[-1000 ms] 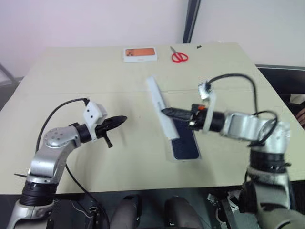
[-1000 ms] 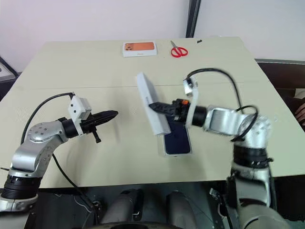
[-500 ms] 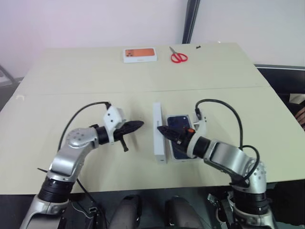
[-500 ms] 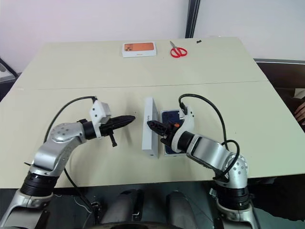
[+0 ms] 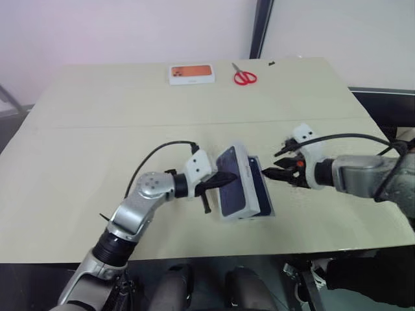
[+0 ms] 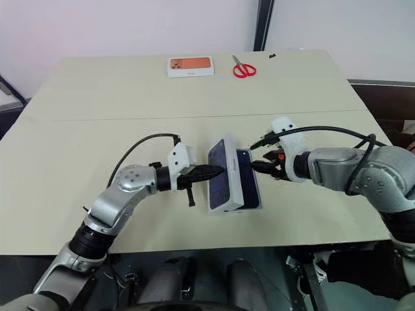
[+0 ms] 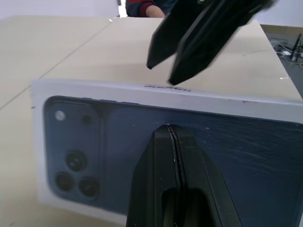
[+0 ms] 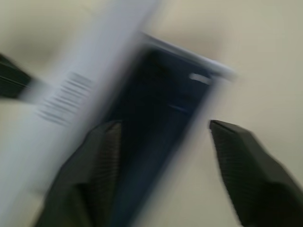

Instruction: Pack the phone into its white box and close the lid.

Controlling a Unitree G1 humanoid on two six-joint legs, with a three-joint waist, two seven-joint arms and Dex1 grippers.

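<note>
Here, from the head camera, I see the lid (image 6: 219,173) leaning tilted over the white box (image 6: 251,194), with the closed left gripper (image 6: 217,171) against its printed face. In the right wrist view, the right gripper (image 8: 163,156) stands open, holding nothing, the phone (image 8: 156,94) just ahead.

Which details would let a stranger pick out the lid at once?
Start at the table and go to its near middle, between the two grippers. The lid leans tilted over the white box. Its outside shows a dark phone picture, unlike the orange-pictured box at the far edge.
</note>
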